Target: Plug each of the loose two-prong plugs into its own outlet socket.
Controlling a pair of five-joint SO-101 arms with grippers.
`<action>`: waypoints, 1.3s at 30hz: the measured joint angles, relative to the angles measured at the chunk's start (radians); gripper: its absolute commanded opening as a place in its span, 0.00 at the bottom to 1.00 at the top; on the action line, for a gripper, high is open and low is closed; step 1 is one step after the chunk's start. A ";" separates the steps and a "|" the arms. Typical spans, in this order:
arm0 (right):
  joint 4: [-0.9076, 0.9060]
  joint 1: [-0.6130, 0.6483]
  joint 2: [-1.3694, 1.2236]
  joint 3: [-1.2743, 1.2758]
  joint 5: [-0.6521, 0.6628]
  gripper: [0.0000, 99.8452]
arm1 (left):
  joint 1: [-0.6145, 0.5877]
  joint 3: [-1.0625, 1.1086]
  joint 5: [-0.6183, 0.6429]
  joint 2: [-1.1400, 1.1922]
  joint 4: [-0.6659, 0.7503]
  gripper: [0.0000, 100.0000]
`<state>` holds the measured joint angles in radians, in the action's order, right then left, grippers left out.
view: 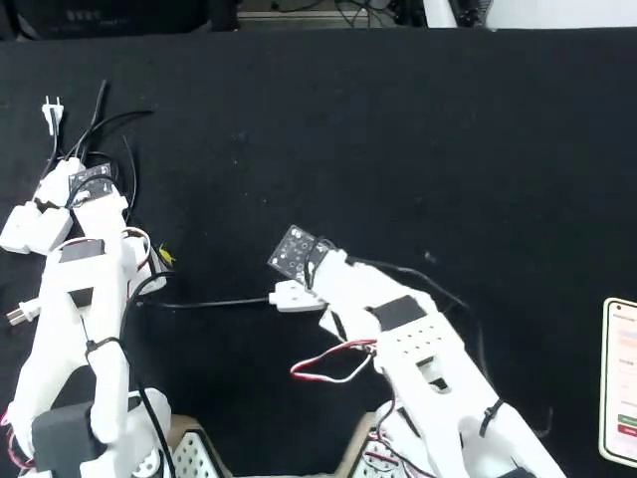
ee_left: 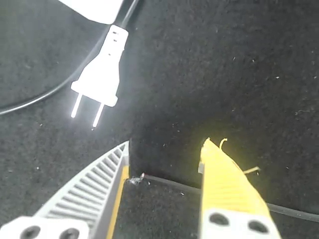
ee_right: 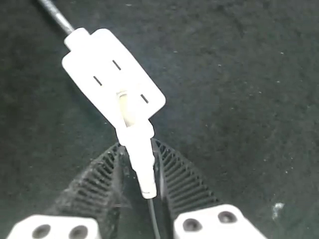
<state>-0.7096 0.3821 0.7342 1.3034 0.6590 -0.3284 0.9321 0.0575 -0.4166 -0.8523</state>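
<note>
The right arm stretched forward and inward from the near edge of the worktop (view: 478,149), its forearm lying low toward the middle. The right hand (ee_right: 138,148) was closed on a white plug (ee_right: 135,135), one ribbed finger pressing each side of the plug's body. That plug was held, not seated, at one end of the white outlet block (ee_right: 107,69), which lay flat on the black cloth with slots showing on its face. A black cord (view: 204,303) ran from the block leftward across the cloth toward the left arm.

The left arm rose along the left edge and bent over the far left part of the worktop. The left hand (ee_left: 166,149) was open and gripped nothing, its grey finger and its yellow finger spread apart just above the cloth. A loose plug (ee_left: 102,74) lay flat just beyond those fingers, touching neither, its two prongs pointing back toward them. From above, a corner plug (view: 50,112), white with two prongs, lay beyond the left arm; whether it was the same one could not be told.

A black cloth covered the worktop. A phone (view: 619,380) lay at the right edge. Dark equipment and cables stood behind the far edge.
</note>
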 measured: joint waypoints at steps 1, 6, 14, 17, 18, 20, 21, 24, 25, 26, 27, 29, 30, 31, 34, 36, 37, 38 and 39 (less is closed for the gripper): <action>0.000 0.002 0.000 -0.002 0.000 0.01 | 0.000 0.000 0.000 0.000 0.000 0.23; -0.120 -0.057 0.000 -0.104 -0.015 0.01 | 0.002 0.003 0.000 0.000 0.000 0.23; -0.353 -0.210 -0.126 -0.270 -0.043 0.01 | 0.002 0.034 0.000 0.000 0.054 0.23; -0.308 -0.245 -0.255 -0.273 -0.043 0.01 | 0.002 0.034 0.000 0.000 0.054 0.23; -0.293 -0.253 -0.292 -0.276 -0.043 0.01 | 0.002 0.034 0.000 0.000 0.054 0.23; -0.275 -0.261 -0.345 -0.295 -0.043 0.03 | 0.002 0.034 0.000 0.000 0.054 0.23; -0.272 -0.262 -0.367 -0.304 -0.043 0.06 | 0.002 0.034 0.000 0.000 0.054 0.23; -0.269 -0.265 -0.407 -0.318 -0.043 0.15 | 0.002 0.034 0.000 0.000 0.054 0.23; -0.269 -0.265 -0.413 -0.324 -0.043 0.16 | 0.002 0.034 0.000 0.000 0.054 0.23; -0.269 -0.265 -0.413 -0.327 -0.043 0.16 | 0.002 0.034 0.000 0.000 0.054 0.23; -0.267 -0.265 -0.413 -0.328 -0.043 0.15 | 0.002 0.034 0.000 0.000 0.054 0.23; -0.265 -0.265 -0.413 -0.330 -0.043 0.14 | 0.002 0.034 0.000 0.000 0.054 0.23; -0.264 -0.265 -0.413 -0.330 -0.043 0.14 | 0.002 0.034 0.000 0.000 0.054 0.23; -0.264 -0.265 -0.411 -0.330 -0.043 0.14 | 0.002 0.034 0.000 0.000 0.054 0.23; -0.264 -0.265 -0.377 -0.330 -0.043 0.14 | 0.002 0.034 0.000 0.000 0.054 0.23; -0.269 -0.265 -0.354 -0.330 -0.043 0.14 | 0.002 0.034 0.000 0.000 0.054 0.23; -0.273 -0.265 -0.350 -0.330 -0.043 0.14 | 0.002 0.034 0.000 0.000 0.054 0.23; -0.276 -0.265 -0.347 -0.330 -0.043 0.14 | 0.002 0.034 0.000 0.000 0.054 0.23; -0.276 -0.265 -0.347 -0.330 -0.043 0.14 | 0.002 0.034 0.000 0.000 0.054 0.23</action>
<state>-0.9858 0.1166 0.3874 0.9735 0.6160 -0.3268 0.9659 0.0575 -0.4166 -0.7986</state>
